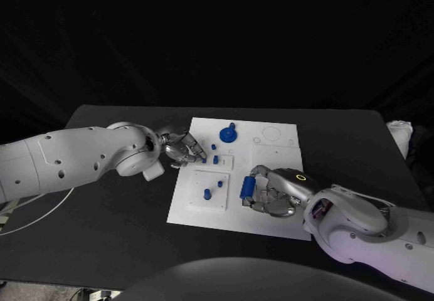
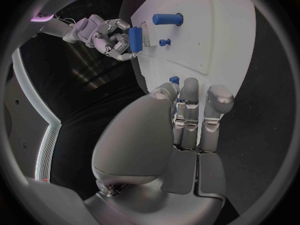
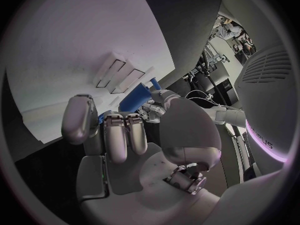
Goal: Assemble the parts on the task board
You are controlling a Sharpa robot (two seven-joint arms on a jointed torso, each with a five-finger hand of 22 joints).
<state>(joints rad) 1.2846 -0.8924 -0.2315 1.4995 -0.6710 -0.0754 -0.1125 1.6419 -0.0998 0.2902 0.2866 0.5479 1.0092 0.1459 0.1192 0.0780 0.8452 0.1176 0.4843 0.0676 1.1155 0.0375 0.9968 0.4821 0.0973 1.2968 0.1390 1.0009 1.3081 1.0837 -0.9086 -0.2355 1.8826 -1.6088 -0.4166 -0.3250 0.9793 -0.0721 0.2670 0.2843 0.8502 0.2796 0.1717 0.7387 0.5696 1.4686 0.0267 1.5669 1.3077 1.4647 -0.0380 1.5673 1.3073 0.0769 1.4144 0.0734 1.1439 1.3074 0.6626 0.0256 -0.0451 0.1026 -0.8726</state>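
On the black tabletop [image 1: 118, 213] lies the white rectangular task board [image 1: 271, 216]. Near its front edge the right hand [image 1: 271, 191] has its fingers [image 3: 115, 135] clamped on a blue cylindrical part [image 1: 247, 187], held on its side. At the board's left edge the left hand [image 1: 181, 149] has its fingers [image 2: 190, 115] curled together at a small blue peg [image 2: 174, 79]; whether it grips it I cannot tell.

The right robot hand [image 1: 271, 194] hides little of the blue cylinder [image 1: 248, 187] it grips.
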